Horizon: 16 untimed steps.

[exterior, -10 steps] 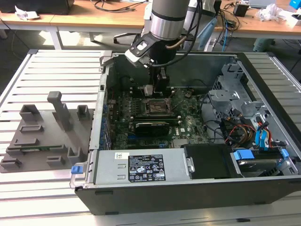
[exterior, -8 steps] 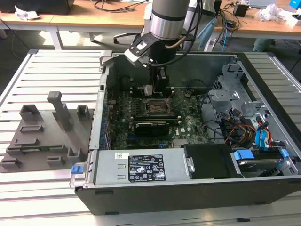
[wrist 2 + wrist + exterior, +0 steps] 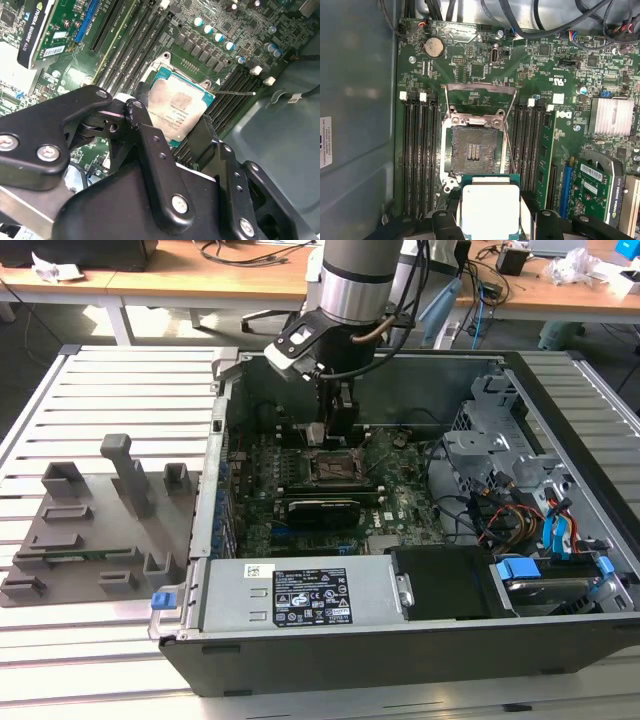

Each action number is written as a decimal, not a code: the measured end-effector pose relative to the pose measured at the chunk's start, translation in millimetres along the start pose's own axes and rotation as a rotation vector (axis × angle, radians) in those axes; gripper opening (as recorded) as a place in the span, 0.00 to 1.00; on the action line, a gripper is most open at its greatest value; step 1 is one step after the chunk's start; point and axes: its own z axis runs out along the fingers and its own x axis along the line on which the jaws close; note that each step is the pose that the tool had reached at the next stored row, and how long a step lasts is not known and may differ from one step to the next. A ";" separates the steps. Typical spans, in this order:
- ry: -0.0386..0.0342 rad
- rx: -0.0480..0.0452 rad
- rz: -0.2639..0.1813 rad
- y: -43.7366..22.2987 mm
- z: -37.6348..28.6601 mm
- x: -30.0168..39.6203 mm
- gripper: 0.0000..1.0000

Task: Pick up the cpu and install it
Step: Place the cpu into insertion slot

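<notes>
The cpu (image 3: 490, 206) is a small square chip with a silver top plate and a green rim. My gripper (image 3: 490, 212) is shut on it, with a black finger (image 3: 451, 216) against each side. It hangs just short of the open socket (image 3: 472, 150), whose metal load frame (image 3: 479, 97) stands flipped up. In the second wrist view the cpu (image 3: 181, 106) lies level between the fingers (image 3: 209, 136), above the motherboard. In the exterior view my gripper (image 3: 335, 430) reaches down into the open computer case (image 3: 560, 390), over the socket (image 3: 335, 466).
Memory slots (image 3: 420, 150) flank the socket on both sides. A graphics card (image 3: 597, 192) and a finned heatsink (image 3: 611, 116) sit nearby on the board. The power supply (image 3: 300, 595) and drive cage (image 3: 500, 440) fill the case's other parts. A grey fixture with blocks (image 3: 90, 530) lies at the exterior view's left.
</notes>
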 end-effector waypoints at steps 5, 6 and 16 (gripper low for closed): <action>-0.0020 -0.0272 0.002 0.0 0.3 0.1 0.55; -0.0029 -0.0399 0.002 0.0 0.3 0.0 0.55; -0.0059 -0.0911 0.006 -0.2 0.5 0.1 0.55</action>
